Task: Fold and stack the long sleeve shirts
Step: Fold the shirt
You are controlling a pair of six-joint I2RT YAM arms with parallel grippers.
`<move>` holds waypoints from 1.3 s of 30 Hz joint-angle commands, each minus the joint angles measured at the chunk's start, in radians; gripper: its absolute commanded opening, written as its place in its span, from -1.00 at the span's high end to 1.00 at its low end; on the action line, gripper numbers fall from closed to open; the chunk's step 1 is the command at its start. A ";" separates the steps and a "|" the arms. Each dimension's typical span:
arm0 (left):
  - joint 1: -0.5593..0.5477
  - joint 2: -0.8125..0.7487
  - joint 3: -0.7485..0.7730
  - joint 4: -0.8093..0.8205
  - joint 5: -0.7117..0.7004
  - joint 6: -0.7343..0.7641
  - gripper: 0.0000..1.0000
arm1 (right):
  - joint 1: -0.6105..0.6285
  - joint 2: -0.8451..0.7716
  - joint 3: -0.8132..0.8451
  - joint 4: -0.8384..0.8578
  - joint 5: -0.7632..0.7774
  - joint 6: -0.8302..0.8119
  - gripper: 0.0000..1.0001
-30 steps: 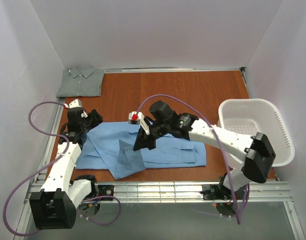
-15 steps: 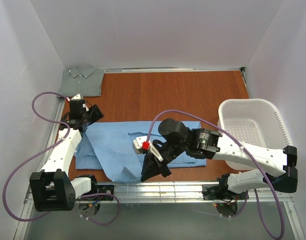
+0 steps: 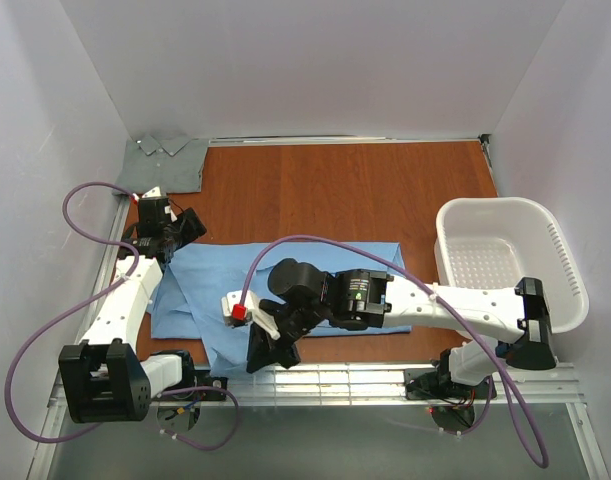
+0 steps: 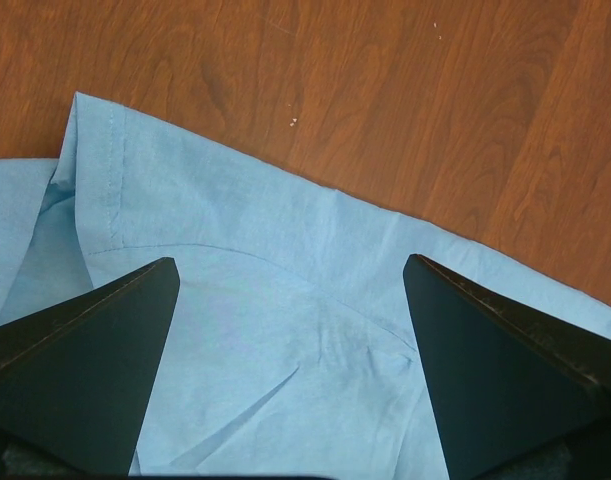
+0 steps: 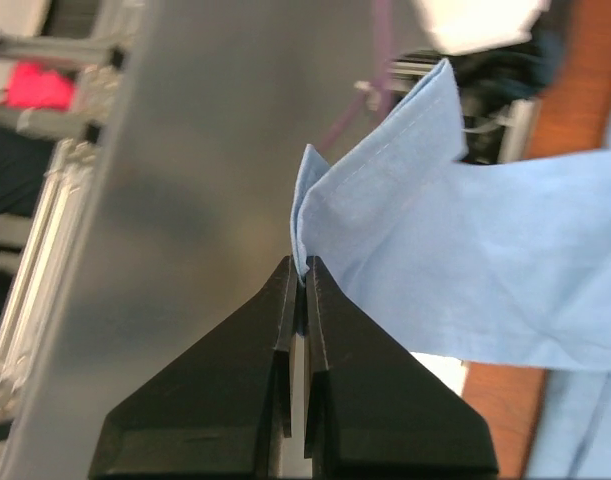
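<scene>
Two shirts show in the top view. The light blue shirt (image 3: 310,275) lies spread across the near half of the wooden table (image 3: 365,190). The grey-green shirt (image 3: 165,164) sits folded in the far left corner, well apart from it. A white laundry basket (image 3: 512,258) stands at the table's right edge. The left gripper (image 3: 180,237) hovers at the blue shirt's left end. The right gripper (image 3: 260,353) reaches across to the shirt's near edge, close to the table's front rail.

One view from the left wrist shows its two dark fingers (image 4: 85,370) standing wide apart over the blue cloth, gripping nothing. A stitched hem of the shirt (image 4: 285,330) runs diagonally against the bare wood (image 4: 335,90).

From the right wrist, the fingers (image 5: 330,380) are pressed together, clamped on a doubled edge of the light blue shirt (image 5: 465,240). The cloth is lifted clear of the table, with the blurred rail behind it.
</scene>
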 commanded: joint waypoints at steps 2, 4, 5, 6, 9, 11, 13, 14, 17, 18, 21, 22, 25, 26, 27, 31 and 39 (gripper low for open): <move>-0.002 -0.029 0.009 -0.007 0.009 0.005 -0.73 | -0.068 -0.041 -0.055 0.128 0.216 0.113 0.97; -0.001 -0.013 0.000 0.008 0.012 0.002 -0.73 | -0.117 -0.067 -0.089 0.177 0.263 0.144 0.97; -0.004 -0.007 -0.011 0.023 0.012 -0.001 -0.73 | -0.134 -0.093 -0.104 0.199 0.282 0.161 0.97; -0.002 0.003 -0.017 0.033 0.012 -0.006 -0.73 | -0.180 -0.105 -0.137 0.237 0.323 0.199 0.97; -0.002 0.063 -0.037 0.068 0.012 -0.023 -0.73 | -0.278 -0.151 -0.197 0.269 0.392 0.287 0.97; -0.002 0.120 -0.039 0.095 0.008 -0.032 -0.73 | -0.320 -0.187 -0.236 0.278 0.463 0.322 0.97; -0.002 0.164 -0.040 0.120 -0.012 -0.044 -0.73 | -0.370 -0.210 -0.294 0.282 0.525 0.368 0.97; -0.001 0.207 -0.040 0.144 -0.018 -0.046 -0.73 | -0.382 -0.227 -0.311 0.282 0.542 0.381 0.97; 0.011 0.287 -0.008 0.163 -0.035 -0.061 -0.73 | -0.438 -0.254 -0.389 0.285 0.585 0.445 0.97; 0.024 0.339 0.016 0.166 -0.029 -0.066 -0.72 | -0.462 -0.257 -0.406 0.292 0.589 0.456 0.97; 0.034 0.427 0.052 0.195 -0.009 -0.066 -0.72 | -0.488 -0.267 -0.461 0.315 0.612 0.485 0.97; 0.039 0.448 0.079 0.201 -0.009 -0.061 -0.72 | -0.495 -0.265 -0.478 0.329 0.612 0.487 0.97; 0.070 0.520 0.122 0.212 -0.001 -0.072 -0.71 | -0.524 -0.262 -0.486 0.331 0.624 0.488 0.97; 0.083 0.536 0.133 0.211 0.012 -0.077 -0.70 | -0.543 -0.265 -0.495 0.332 0.631 0.494 0.97; 0.115 0.551 0.139 0.211 0.012 -0.084 -0.70 | -0.553 -0.270 -0.501 0.331 0.644 0.497 0.97; 0.169 0.591 0.132 0.215 0.080 -0.095 -0.68 | -0.629 -0.314 -0.547 0.331 0.664 0.520 0.97; 0.172 0.606 0.119 0.223 0.115 -0.086 -0.68 | -0.749 -0.325 -0.674 0.395 0.636 0.543 0.97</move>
